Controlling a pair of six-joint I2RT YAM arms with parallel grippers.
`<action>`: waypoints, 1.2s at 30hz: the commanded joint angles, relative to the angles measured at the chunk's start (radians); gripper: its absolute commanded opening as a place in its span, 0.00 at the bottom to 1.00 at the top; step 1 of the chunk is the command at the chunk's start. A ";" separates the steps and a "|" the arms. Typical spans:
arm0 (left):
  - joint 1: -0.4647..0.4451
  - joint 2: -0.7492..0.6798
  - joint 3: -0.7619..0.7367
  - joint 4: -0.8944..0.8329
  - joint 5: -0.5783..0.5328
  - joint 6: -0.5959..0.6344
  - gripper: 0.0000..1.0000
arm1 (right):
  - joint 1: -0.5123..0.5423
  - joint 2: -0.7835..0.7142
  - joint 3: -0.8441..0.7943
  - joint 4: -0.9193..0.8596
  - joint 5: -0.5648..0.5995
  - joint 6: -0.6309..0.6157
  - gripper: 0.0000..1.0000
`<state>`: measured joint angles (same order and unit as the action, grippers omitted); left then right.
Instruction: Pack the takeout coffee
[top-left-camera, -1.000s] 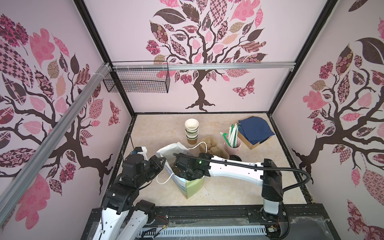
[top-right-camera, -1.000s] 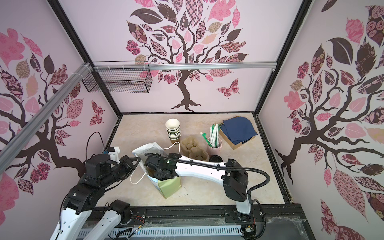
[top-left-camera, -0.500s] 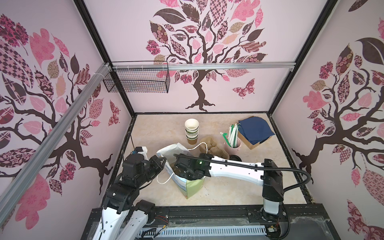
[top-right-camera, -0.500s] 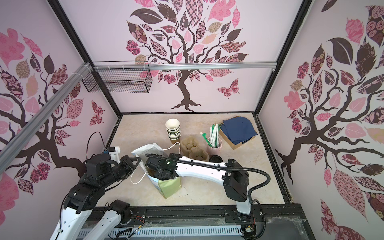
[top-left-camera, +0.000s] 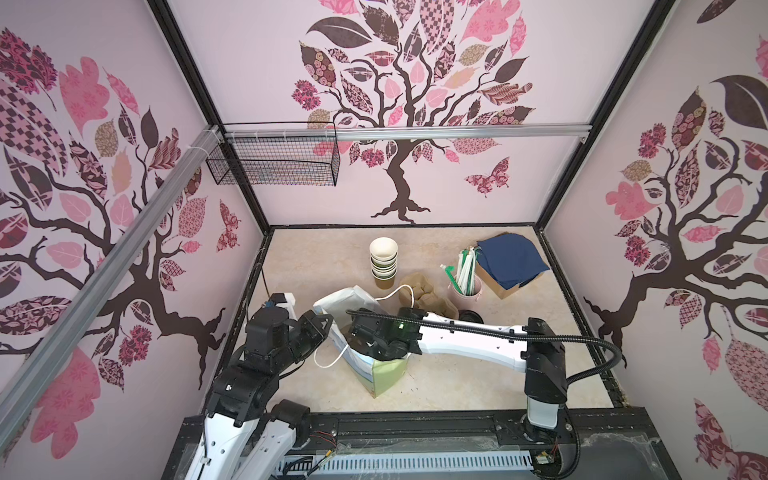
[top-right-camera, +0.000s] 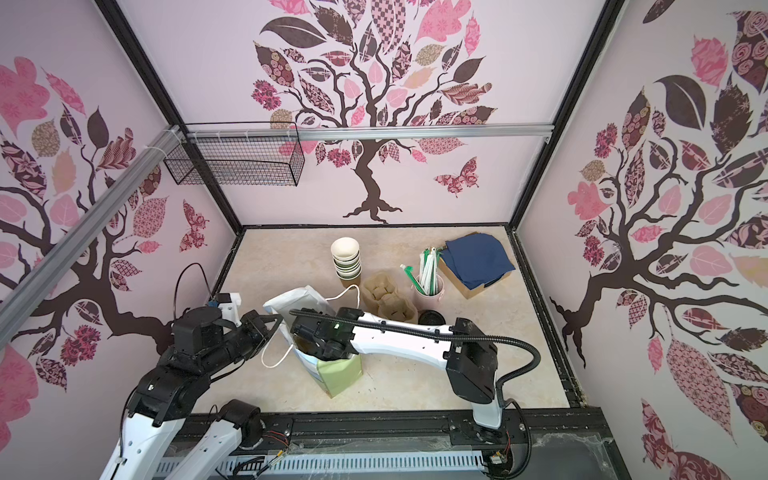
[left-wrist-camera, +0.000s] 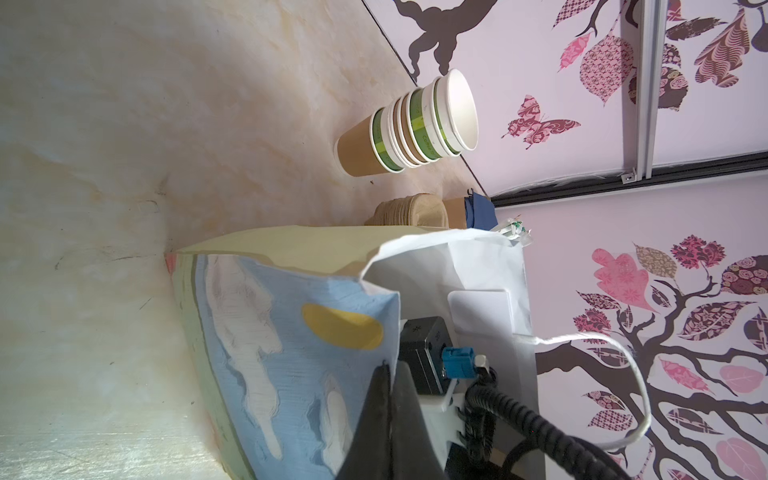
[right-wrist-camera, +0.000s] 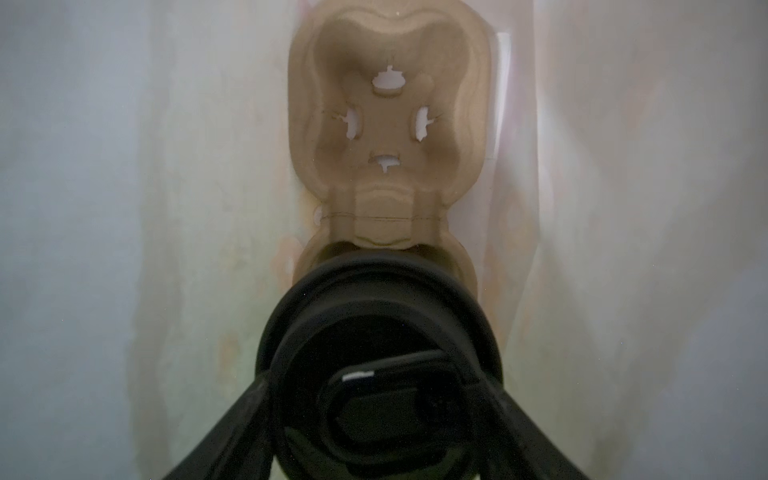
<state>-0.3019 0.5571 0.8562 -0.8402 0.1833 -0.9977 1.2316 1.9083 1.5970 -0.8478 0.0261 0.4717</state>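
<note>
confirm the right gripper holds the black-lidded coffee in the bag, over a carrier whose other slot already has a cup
No: the other slot of the carrier is empty, as the right wrist view shows. The right gripper does hold the black-lidded coffee in the bag.

Nothing fully readable in any view: closest is tiny dark print on the green bands of the stacked cups (left-wrist-camera: 411, 124) in the left wrist view, maybe a word starting "Co", too small to confirm. The paper bag (left-wrist-camera: 270, 316) carries artwork only, blue sky, white clouds and a yellow oval, with no letters or logo on the side that shows. In the right wrist view the black lid of the takeout coffee (right-wrist-camera: 374, 316) has one small white mark, not legible as text, and the brown cup carrier (right-wrist-camera: 386, 120) is plain, unprinted pulp
</note>
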 joint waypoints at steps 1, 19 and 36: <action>-0.001 0.006 -0.013 0.031 -0.013 0.011 0.00 | 0.022 0.186 -0.131 -0.269 -0.079 -0.025 0.56; -0.001 -0.011 -0.025 0.040 -0.024 0.003 0.00 | 0.026 0.218 -0.142 -0.311 -0.096 -0.036 0.57; -0.001 -0.027 -0.021 0.001 -0.015 0.014 0.00 | 0.024 0.051 0.167 -0.324 0.007 0.061 0.92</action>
<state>-0.3058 0.5407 0.8543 -0.8448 0.1886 -0.9977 1.2427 1.9377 1.7432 -1.0439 0.0292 0.5217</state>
